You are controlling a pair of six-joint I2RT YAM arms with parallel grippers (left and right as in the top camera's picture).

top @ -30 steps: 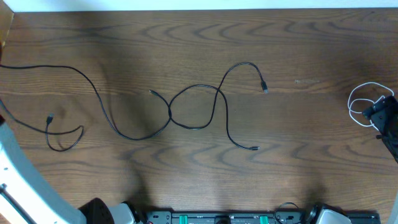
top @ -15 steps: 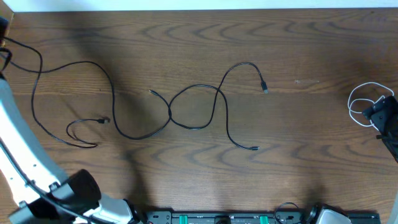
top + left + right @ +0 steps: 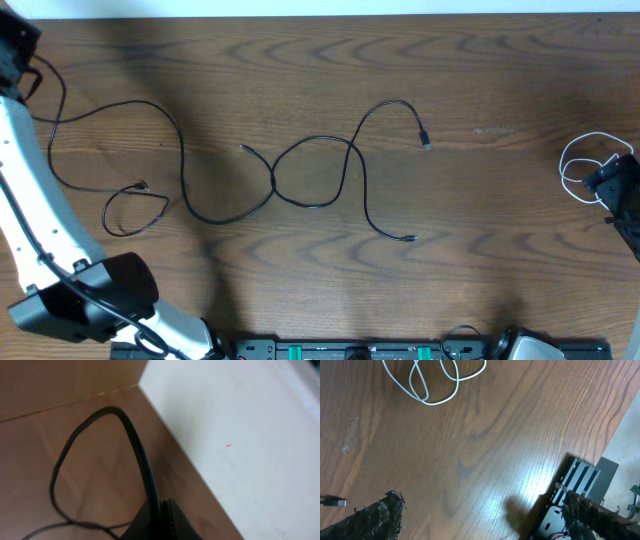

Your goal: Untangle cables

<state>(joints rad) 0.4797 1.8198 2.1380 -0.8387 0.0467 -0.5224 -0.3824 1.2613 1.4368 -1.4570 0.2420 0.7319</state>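
My left gripper [image 3: 16, 52] is at the far left corner of the table, shut on a long black cable [image 3: 181, 160]. In the left wrist view the cable [image 3: 141, 455] rises in a loop from my closed fingers [image 3: 161, 516]. This cable trails right to a tangle of black cables [image 3: 312, 170] at the table's middle, with plug ends [image 3: 424, 139] [image 3: 409, 237]. Its loose plug end [image 3: 140, 186] lies at the left. A white cable [image 3: 583, 164] lies coiled at the right, also in the right wrist view [image 3: 434, 380]. My right gripper [image 3: 610, 182] is open and empty beside it [image 3: 490, 520].
The wooden table's far edge meets a white surface [image 3: 240, 435] right beside my left gripper. The arm bases and a metal rail [image 3: 350, 350] line the near edge. A small plug [image 3: 332, 502] shows at the left of the right wrist view.
My left arm has swung to the far left corner with the black cable, dragging its left part and loose plug end across the table. The middle tangle, white cable and right arm have not moved.
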